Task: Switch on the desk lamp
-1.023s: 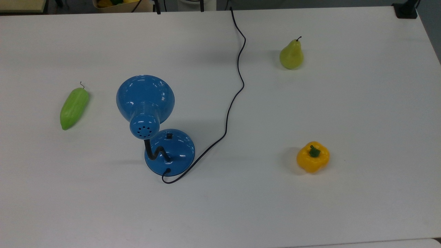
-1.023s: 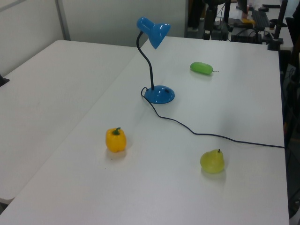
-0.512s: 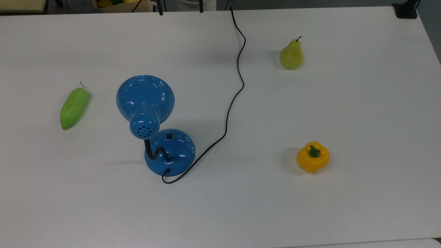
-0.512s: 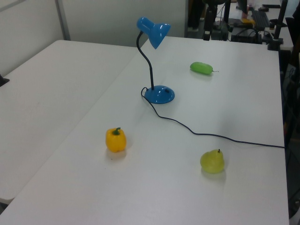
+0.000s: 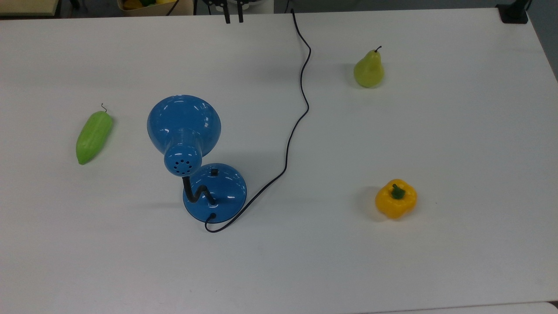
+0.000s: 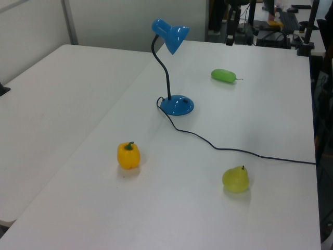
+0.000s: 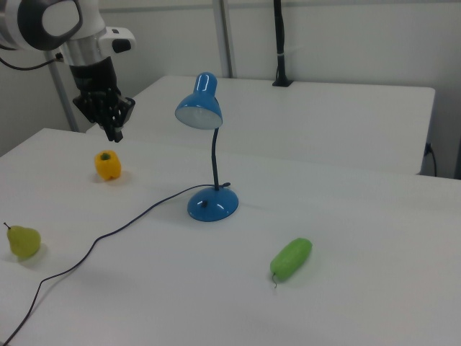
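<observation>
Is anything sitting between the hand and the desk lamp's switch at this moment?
Nothing visible does. In the top view the hand hangs at the table's far edge, and bare table lies between it and the switch on the desk lamp. The cord, pear and cucumber lie off to the sides.

Bright, even overhead light; soft faint shadows on white table [image 5: 457,131]. Small glare streaks on glossy desk lamp [image 5: 185,126] shade. Slight softness throughout.
</observation>
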Controlling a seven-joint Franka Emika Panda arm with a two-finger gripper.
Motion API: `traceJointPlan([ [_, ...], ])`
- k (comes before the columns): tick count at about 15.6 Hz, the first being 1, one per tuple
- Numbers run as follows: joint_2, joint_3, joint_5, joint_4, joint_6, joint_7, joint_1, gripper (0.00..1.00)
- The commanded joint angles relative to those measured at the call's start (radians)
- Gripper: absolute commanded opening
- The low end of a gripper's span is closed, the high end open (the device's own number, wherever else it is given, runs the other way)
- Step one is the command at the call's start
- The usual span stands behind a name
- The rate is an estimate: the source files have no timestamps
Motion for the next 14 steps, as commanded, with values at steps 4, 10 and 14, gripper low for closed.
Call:
traceJointPlan([
  [4, -0.006, -0.007, 0.035, -0.013, 0.015, -0.009, 0.008, 0.00],
  [10, -0.006, -0.007, 0.072, -0.027, 0.029, -0.007, 0.003, 0.00],
  [14, -0.007, -0.004, 0.068, -0.075, 0.050, -0.010, 0.002, 0.00],
])
